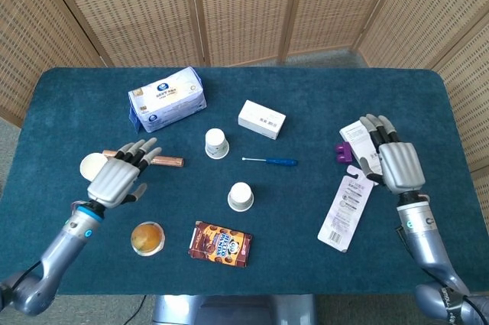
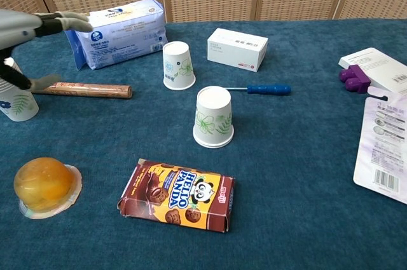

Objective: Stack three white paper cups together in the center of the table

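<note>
Nearest the biscuit pack, one upturned paper cup is standing mid-table, second cup sitting just beyond it. Left of the pack, left hand is hovering, fingers spread, grasping nothing, beside the upright third cup. Far right of the pack, right hand is hanging loose, fingers apart.

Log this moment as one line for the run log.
stage: reaching | left robot hand: open, over left cup | right robot hand: open, idle | center cups: upside down, apart, unstacked
</note>
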Robot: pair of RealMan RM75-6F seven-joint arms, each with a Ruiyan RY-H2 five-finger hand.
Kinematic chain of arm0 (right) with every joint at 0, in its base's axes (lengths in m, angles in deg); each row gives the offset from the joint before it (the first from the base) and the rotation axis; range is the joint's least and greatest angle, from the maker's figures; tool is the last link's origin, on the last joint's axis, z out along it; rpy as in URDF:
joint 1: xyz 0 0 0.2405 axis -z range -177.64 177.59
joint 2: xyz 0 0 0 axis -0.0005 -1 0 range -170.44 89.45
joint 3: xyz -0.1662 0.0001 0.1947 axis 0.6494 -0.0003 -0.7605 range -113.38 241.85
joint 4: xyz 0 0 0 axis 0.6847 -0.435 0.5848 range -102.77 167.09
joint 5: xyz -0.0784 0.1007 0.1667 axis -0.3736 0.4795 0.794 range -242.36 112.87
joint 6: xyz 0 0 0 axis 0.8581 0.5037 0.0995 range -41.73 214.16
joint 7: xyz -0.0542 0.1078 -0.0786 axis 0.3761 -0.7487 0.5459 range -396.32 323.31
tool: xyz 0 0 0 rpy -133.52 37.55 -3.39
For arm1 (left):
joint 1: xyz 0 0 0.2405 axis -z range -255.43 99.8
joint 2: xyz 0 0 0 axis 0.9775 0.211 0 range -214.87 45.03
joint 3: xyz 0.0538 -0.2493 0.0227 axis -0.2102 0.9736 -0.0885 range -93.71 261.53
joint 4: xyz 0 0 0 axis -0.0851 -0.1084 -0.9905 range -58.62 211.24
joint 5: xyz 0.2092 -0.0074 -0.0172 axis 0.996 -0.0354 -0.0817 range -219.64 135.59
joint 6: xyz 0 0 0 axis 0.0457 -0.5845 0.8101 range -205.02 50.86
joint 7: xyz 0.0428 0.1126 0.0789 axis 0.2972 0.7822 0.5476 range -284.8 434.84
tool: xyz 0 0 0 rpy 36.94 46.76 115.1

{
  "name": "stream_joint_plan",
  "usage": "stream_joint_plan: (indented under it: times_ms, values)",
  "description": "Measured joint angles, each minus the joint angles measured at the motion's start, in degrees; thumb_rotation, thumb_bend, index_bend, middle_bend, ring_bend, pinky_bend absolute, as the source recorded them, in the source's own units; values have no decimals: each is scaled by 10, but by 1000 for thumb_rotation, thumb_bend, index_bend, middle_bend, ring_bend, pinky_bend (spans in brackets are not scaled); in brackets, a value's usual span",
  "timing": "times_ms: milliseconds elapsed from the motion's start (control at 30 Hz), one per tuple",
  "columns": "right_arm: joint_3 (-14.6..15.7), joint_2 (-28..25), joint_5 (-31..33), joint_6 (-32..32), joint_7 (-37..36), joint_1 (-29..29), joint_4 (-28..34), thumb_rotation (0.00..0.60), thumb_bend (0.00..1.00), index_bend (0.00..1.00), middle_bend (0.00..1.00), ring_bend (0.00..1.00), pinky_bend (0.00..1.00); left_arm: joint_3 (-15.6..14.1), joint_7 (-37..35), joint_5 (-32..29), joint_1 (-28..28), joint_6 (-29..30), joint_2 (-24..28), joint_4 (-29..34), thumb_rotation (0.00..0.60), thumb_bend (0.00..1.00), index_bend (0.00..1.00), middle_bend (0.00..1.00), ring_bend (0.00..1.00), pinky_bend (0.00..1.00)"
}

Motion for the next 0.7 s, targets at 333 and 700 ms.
stream_joint_plan:
  times_ms: [333,700]
  values:
    - [-3,-8,-12,-7,-8,15,2,600,468,0,89,30,521,21,7,-27,55,-33,-59,-61,599,468,0,0,0,143]
    - [-5,-16,-13,-5,-8,28,6,600,464,0,89,29,513,39,-14,-55,119,-84,-122,-152,596,469,0,0,0,145]
